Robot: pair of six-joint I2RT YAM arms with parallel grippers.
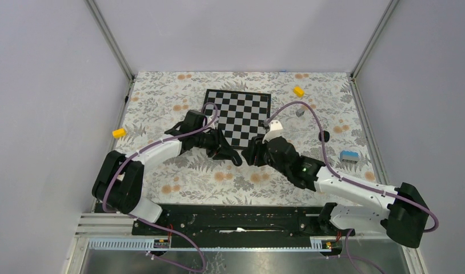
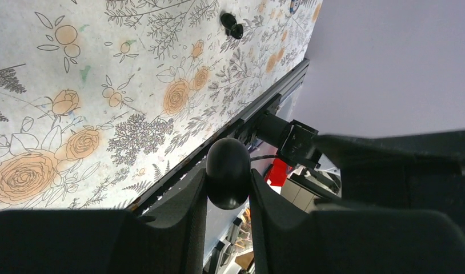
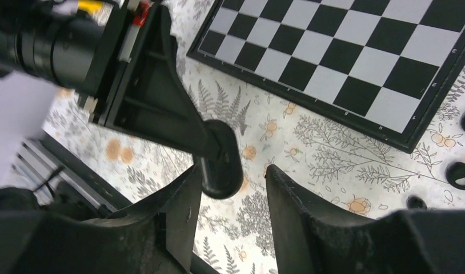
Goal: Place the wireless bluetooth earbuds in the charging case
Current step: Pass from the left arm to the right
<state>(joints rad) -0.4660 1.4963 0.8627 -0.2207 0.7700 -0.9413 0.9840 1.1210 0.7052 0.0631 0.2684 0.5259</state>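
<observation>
Black case: clamped in left gripper, arm reaching rightward.
Right gripper: jaws apart, tips just beside case.

Charging case: black pebble, held aloft; earbuds (tiny, black) on cloth beyond

Charging case just ahead of parted right pincer, chessboard beyond
</observation>
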